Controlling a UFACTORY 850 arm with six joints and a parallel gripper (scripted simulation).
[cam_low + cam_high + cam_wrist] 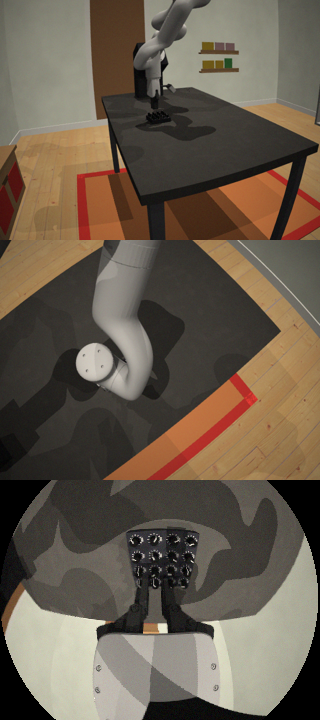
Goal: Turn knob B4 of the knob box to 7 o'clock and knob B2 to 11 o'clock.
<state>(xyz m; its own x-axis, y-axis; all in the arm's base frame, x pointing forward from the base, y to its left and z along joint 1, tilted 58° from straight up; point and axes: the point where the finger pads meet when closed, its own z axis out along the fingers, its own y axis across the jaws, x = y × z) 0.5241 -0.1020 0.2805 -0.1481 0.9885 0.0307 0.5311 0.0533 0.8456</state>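
Sixteen seemingly black knobs (158, 115) (155, 556), white-marked.

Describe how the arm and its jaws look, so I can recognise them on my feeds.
The arm is smooth pale grey, with thick rounded tubes and a flat round cap bearing four small holes. The jaws are black and slim, below a pale housing with small screws.
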